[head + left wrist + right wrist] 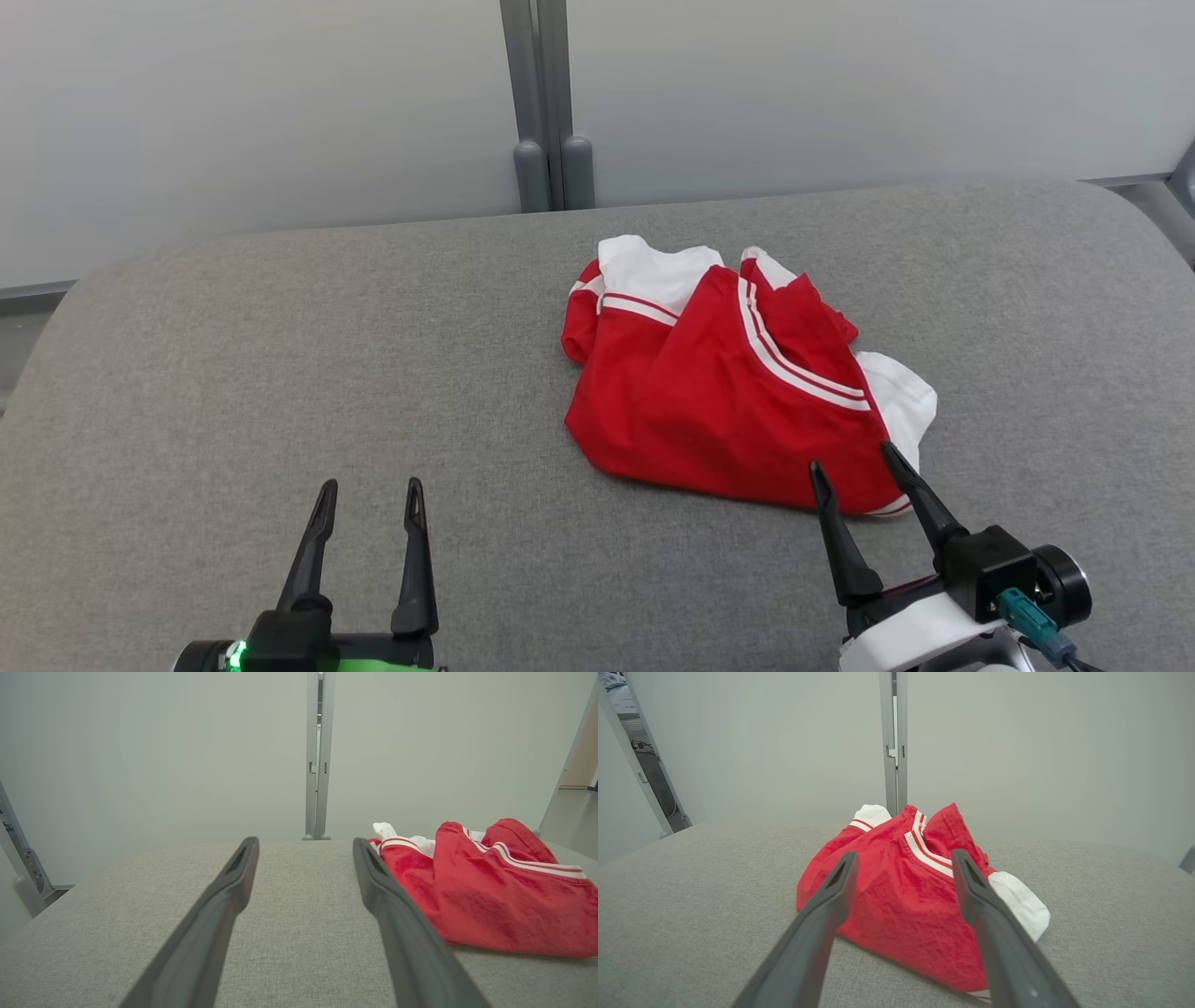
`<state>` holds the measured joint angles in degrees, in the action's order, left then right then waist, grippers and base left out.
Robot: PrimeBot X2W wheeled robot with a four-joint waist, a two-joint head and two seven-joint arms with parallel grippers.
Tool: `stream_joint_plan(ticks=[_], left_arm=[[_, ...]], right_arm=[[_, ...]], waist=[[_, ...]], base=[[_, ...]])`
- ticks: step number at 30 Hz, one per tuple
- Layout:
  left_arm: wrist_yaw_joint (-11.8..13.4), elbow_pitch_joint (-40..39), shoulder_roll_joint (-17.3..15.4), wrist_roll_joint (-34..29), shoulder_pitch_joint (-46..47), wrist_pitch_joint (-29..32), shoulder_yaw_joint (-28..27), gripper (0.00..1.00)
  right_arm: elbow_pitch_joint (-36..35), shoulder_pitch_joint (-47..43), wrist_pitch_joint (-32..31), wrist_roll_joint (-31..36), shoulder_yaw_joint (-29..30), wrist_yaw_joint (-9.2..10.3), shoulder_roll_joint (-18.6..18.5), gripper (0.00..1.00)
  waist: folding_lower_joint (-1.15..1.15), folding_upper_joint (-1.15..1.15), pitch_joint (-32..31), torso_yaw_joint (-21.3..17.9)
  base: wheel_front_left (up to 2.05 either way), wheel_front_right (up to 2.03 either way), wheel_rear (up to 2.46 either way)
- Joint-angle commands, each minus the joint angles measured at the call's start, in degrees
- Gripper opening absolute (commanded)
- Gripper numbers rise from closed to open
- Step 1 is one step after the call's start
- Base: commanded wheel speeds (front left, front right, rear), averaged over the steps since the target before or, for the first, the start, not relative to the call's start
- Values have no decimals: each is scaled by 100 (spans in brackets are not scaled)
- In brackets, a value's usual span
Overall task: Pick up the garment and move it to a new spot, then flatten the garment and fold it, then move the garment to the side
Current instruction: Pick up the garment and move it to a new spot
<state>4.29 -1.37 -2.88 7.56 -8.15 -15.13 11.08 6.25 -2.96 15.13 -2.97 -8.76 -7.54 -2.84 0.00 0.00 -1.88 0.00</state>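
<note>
a crumpled red and white garment (pixel 728 392) lies right of centre on the grey bench (pixel 280 373), nearer its far edge. the left gripper (pixel 371 485) and the right gripper (pixel 851 455) have their fingers apart and empty, the right at the garment's near edge.

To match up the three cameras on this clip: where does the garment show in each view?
Head view: garment right of centre, at mid-height.
Left wrist view: garment at the right edge, just below mid-height.
Right wrist view: garment in the centre, lower half.
Shared landmark: the grey post standing beyond it, near top centre in all three.
</note>
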Motion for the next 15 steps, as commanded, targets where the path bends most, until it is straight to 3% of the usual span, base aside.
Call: stream_joint_plan(ticks=[1, 15], left_arm=[[-26, 29, -2, 23, 35, -3, 3, 100], [-44, 252, -3, 54, 317, -3, 108, 100]], right_arm=[[20, -59, 3, -20, -13, 10, -10, 100], [-58, 60, 3, 32, -97, 10, -11, 100]], waist=[[0, 0, -3, 10], [0, 0, 186, 6]], base=[[0, 0, 0], [0, 0, 0]])
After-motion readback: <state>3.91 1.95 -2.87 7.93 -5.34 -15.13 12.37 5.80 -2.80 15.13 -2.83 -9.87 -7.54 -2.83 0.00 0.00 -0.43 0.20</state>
